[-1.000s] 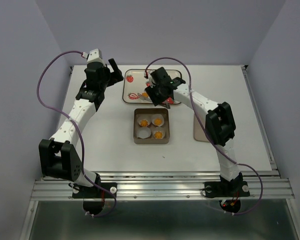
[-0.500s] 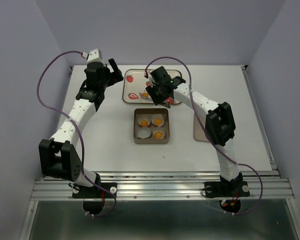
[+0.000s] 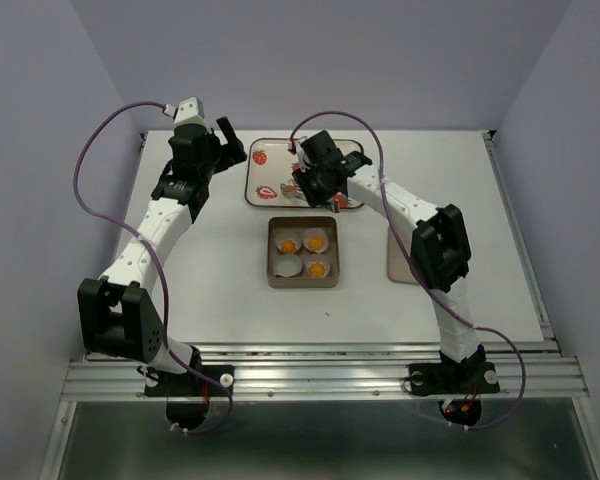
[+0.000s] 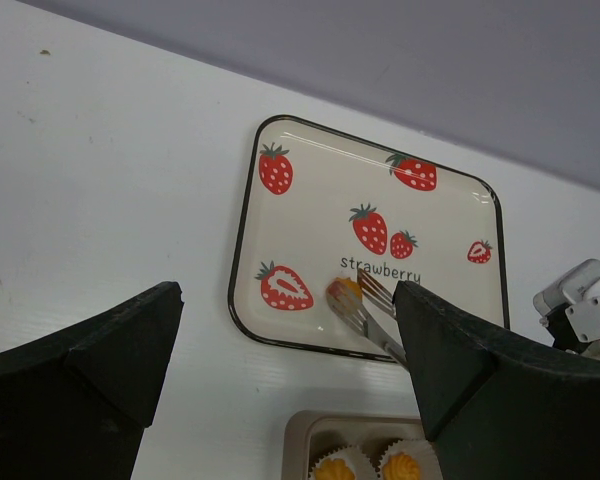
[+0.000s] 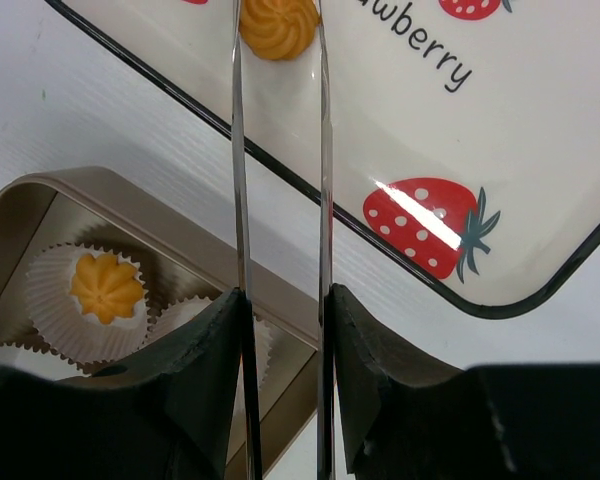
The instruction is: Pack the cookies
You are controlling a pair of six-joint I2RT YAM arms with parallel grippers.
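R gripper point(image 5: 283, 300) is pinching tongs point(image 5: 238, 180), prongs straddling the cookie point(image 5: 278, 25) at frame top, on the plate point(image 5: 540, 150). L gripper point(image 4: 288, 295) is hanging w/ jaws spread. Weak squeeze is risking a slip before the tin point(image 5: 40, 195)

In your left wrist view the right pincer point(image 4: 352, 292) meets the cookie point(image 4: 346, 288) at a size too small to tell whether it grips. Your right wrist view does not settle it: the top edge cuts off the prong tips and part of the cookie. There the tin point(image 5: 130, 205) is cropped at the left and partly hidden behind the pincer's body. From the top, that cookie is too small and too crowded by the pincer to make out.
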